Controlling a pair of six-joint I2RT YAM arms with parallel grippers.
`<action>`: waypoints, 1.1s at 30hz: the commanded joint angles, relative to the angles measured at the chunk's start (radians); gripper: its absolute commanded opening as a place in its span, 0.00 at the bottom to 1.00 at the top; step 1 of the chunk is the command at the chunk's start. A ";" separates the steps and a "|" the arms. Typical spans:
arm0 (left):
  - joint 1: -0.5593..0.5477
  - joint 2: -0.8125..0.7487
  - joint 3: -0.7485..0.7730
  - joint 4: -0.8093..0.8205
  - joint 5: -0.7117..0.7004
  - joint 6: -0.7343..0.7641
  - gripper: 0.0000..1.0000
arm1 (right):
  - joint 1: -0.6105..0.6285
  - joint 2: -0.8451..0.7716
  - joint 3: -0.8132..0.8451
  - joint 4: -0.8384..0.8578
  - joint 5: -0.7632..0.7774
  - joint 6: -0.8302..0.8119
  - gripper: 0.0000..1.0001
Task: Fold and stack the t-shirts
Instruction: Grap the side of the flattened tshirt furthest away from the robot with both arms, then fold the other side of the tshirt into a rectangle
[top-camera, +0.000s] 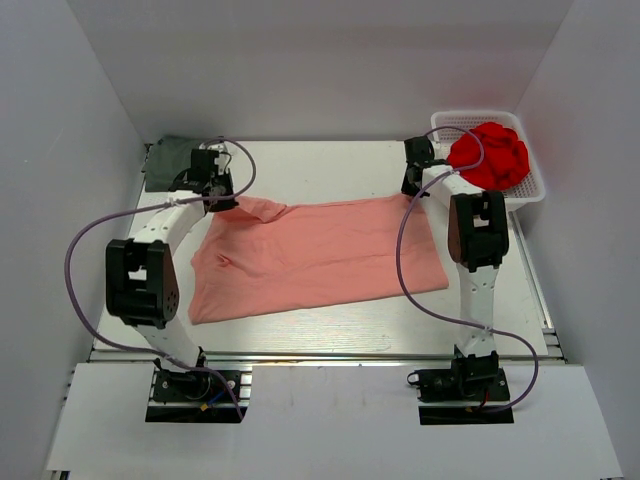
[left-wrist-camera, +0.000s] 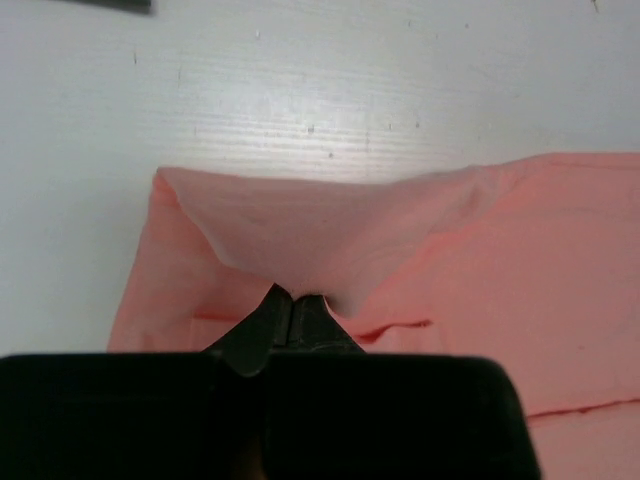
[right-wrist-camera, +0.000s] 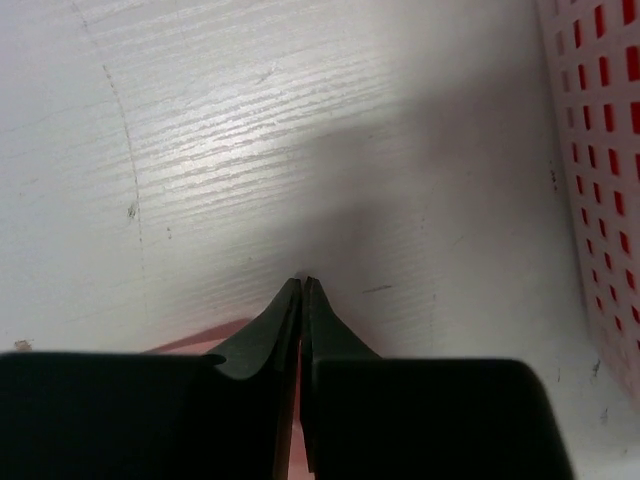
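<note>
Your left gripper (left-wrist-camera: 293, 296) was closed on the salmon-pink shirt (top-camera: 320, 255). In the left wrist view its tips were pressed together, with a tent of cloth rising up to them. Your right gripper (right-wrist-camera: 302, 282) also had its fingers together. A thin sliver of pink showed between and under them, so I judged it clamped on the shirt's edge, though with much less cloth in the bite.

The fold turned on one relation. Each gripper sat at a far corner of the shirt, left on the left corner and right on the right. The shirt's long axis ran straight from one gripper to the other. Nearly all the cloth lay flat on the table (top-camera: 330, 165) behind both sets of fingers, toward the arm bases. Neither arm was nearer, since each had its own corner. Drawing both corners back toward the bases would call for the two arms to move evenly.

The dark grey-green shirt (top-camera: 168, 163) lay folded just outboard of your left gripper, apart from the pink one. A white basket (top-camera: 530, 193) holding a red bundle (top-camera: 490, 155) sat close beside your right gripper on its outer side.

I could read no brand, label or writing anywhere.
</note>
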 joint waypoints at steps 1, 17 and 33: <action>-0.005 -0.090 -0.070 -0.034 0.021 -0.045 0.00 | 0.001 -0.072 -0.030 0.004 0.010 -0.009 0.04; -0.005 -0.527 -0.418 -0.198 0.060 -0.215 0.00 | 0.001 -0.391 -0.372 0.163 0.018 -0.035 0.00; -0.014 -0.815 -0.604 -0.394 0.136 -0.355 0.00 | -0.002 -0.555 -0.513 0.186 -0.077 -0.010 0.00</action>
